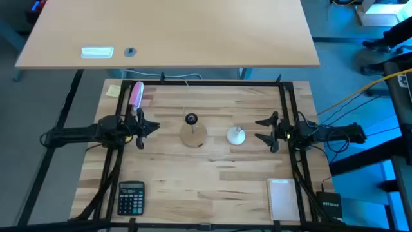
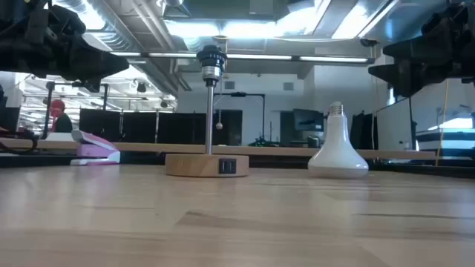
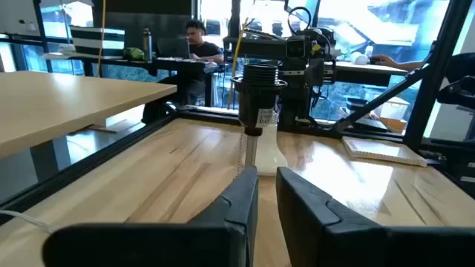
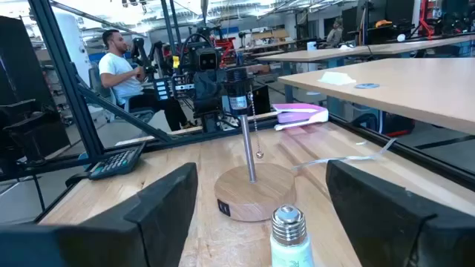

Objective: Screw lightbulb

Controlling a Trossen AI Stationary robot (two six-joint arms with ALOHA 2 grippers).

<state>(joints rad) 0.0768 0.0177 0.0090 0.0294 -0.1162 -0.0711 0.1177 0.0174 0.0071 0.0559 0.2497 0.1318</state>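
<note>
Overhead, table-level, two facing wrist views share lightbulb (image 1: 236, 135)

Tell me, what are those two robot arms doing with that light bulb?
Nothing is being held yet. The small white frosted lightbulb stands on its round end on the wooden table, screw base pointing up. Beside it stands the round wooden lamp base with a black socket on a metal post. The right gripper is open and faces the lightbulb, close to it but not touching. The left gripper is shut and waits on the other side of the lamp base.
</note>
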